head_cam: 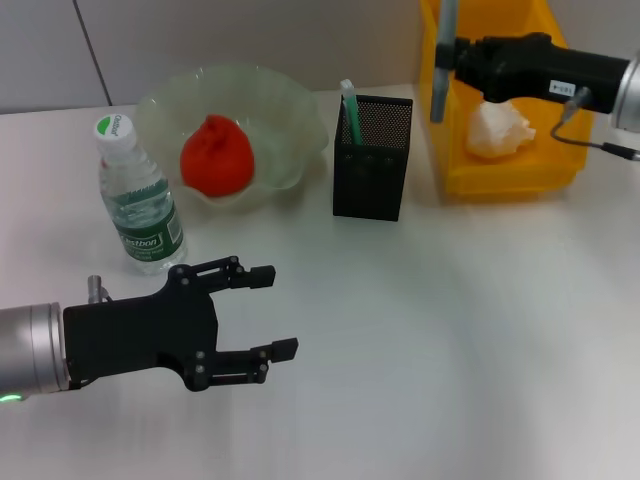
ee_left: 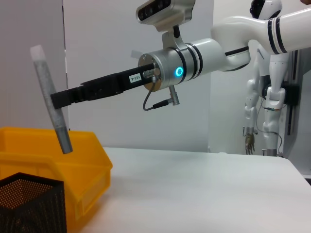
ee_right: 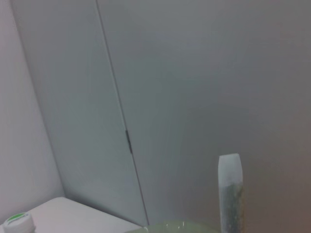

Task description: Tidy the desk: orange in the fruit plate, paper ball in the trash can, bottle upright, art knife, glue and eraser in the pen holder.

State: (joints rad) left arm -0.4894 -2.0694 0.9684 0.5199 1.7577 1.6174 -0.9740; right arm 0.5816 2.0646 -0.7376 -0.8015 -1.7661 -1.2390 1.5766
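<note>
A white desk (head_cam: 450, 330) is seen from above. At ten o'clock a water bottle (head_cam: 138, 205) is stood upright, with a pale-green fruit plate (head_cam: 290, 110) just beside it at eleven o'clock, and a red-orange fruit (head_cam: 216, 155) is held inside that plate. Near twelve o'clock a black mesh pen holder (head_cam: 373, 160) is placed, a green-topped item (head_cam: 349, 100) sticking out. At one o'clock a paper ball (head_cam: 500, 130) is contained in a yellow trash can (head_cam: 500, 175). Above the can a grey stick (head_cam: 441, 60) is gripped by the right gripper (head_cam: 450, 62). At eight o'clock the left gripper (head_cam: 272, 312) is held over the desk, fingers spread.
</note>
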